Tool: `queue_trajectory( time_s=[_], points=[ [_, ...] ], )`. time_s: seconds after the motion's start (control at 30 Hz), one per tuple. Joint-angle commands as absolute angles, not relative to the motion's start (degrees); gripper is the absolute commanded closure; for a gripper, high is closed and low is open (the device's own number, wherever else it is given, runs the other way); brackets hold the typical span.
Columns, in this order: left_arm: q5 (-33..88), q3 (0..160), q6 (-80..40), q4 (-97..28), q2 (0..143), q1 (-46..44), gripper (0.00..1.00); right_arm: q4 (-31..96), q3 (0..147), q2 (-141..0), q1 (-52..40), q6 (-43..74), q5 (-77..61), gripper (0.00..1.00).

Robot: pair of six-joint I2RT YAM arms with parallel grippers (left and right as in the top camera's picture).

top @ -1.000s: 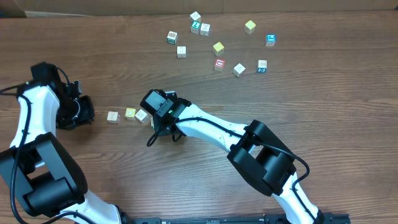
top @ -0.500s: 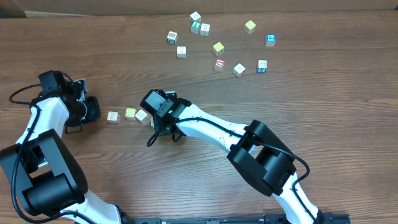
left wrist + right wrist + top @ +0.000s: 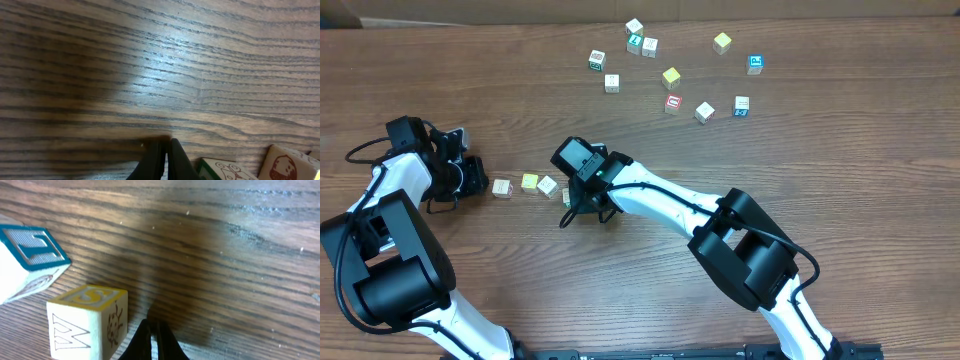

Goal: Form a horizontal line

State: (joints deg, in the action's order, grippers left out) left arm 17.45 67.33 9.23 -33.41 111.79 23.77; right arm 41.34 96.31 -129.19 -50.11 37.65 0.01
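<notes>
Letter cubes lie in a left-to-right row left of centre on the table (image 3: 840, 180), unmoved since a second ago: plain cube (image 3: 501, 187), yellow-faced cube, white cube, green-marked cube (image 3: 548, 185). The left gripper (image 3: 164, 157), jaws pressed together and empty, has swung inward to just beside the plain cube. The right gripper (image 3: 152, 335), likewise closed and empty, has edged slightly rightward, near the green-marked cube.

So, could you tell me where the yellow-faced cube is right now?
In the overhead view, the yellow-faced cube lies left of centre, between a plain pale cube on its left and a second pale cube on its right.
</notes>
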Motion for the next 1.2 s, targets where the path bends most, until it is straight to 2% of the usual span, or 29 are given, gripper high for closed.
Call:
queue_trajectory(
  time_s=[0.0, 0.67, 1.0, 1.17],
  points=[
    [18.7, 65.2, 10.8, -34.5, 116.8, 23.2, 0.96, 40.5, 95.4, -131.3, -48.9, 37.4, -6.8, 0.96],
    [21.0, 65.2, 13.4, -37.1, 116.8, 23.2, 0.96, 32.2, 95.4, -131.3, -44.6, 37.5, -25.8, 0.96],
    [20.7, 65.2, 13.3, -37.9, 116.8, 23.2, 0.96, 41.1, 95.4, -131.3, -44.5, 40.1, -12.0, 0.96],
    [19.0, 65.3, 13.3, -38.9, 116.8, 23.3, 0.96, 41.3, 96.8, -130.9, -43.3, 35.4, -15.3, 0.96]
  ],
)
